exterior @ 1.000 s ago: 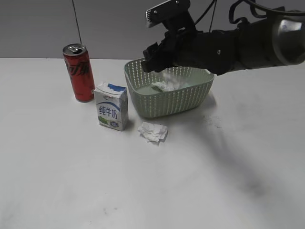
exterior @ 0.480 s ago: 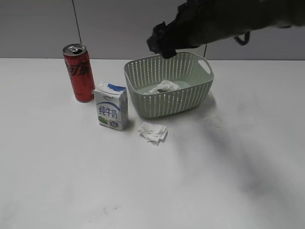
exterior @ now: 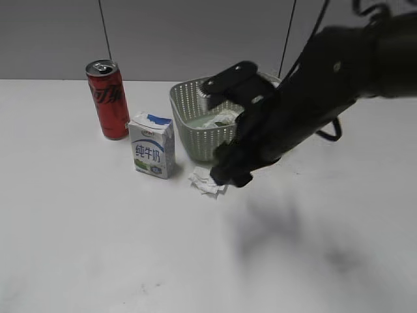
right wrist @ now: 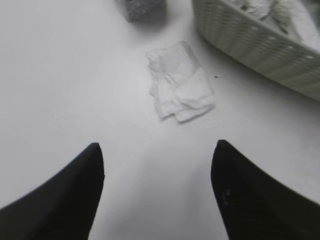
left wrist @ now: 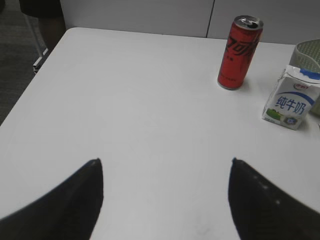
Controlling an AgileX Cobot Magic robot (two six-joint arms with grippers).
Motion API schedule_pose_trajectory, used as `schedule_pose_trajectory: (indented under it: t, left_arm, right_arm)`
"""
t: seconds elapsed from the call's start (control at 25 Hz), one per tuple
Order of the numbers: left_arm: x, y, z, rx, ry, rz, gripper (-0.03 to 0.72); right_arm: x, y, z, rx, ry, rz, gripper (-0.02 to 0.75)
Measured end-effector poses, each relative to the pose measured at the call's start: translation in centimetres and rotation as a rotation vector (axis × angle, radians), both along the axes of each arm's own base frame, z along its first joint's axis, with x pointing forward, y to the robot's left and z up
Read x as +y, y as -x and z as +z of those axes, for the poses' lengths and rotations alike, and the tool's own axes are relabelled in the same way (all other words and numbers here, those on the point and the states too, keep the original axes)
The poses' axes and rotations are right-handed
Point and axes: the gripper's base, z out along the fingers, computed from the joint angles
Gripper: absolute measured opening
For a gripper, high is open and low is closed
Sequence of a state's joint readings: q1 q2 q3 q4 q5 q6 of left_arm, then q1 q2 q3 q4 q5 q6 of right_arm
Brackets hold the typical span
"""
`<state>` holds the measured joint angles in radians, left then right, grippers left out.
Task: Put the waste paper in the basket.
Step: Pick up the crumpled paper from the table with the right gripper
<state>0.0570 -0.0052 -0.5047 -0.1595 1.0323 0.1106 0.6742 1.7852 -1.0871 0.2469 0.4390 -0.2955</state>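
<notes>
Beside the basket (right wrist: 260,45), your right wrist view shows one waste paper (right wrist: 179,82) wad flat on the desk (right wrist: 60,75), right hand (right wrist: 157,192) wide open, empty; exterior view only partly hides it. Left hand (left wrist: 165,200) open too.

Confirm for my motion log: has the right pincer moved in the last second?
Yes. The right pincer has dropped from above the basket to its near side, over the loose waste paper.
</notes>
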Motion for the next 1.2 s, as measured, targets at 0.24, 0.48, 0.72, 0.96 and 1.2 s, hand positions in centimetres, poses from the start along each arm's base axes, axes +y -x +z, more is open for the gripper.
schedule_pose_trajectory:
  t: [0.24,0.48,0.72,0.96,1.2]
  left_arm:
    - [0.0,0.0,0.0,0.000,0.000,0.000,0.573]
    - [0.0,0.0,0.0,0.000,0.000,0.000,0.573]
    - [0.0,0.0,0.0,0.000,0.000,0.000,0.573]
    - [0.0,0.0,0.0,0.000,0.000,0.000,0.573]
    - [0.0,0.0,0.0,0.000,0.000,0.000,0.573]
  right_arm:
    - [2.7,-0.6,-3.2,-0.025,-0.122,-0.159,0.557]
    - [3.1,-1.6,-5.3,-0.035,-0.191,-0.270,0.621]
    - [3.4,-2.1,-7.8,-0.073,-0.161,-0.231,0.622]
    - [3.5,-2.4,-8.6,-0.101,-0.163,-0.214,0.606]
    - [3.3,-2.0,-10.1,-0.048,-0.107,-0.207,0.577]
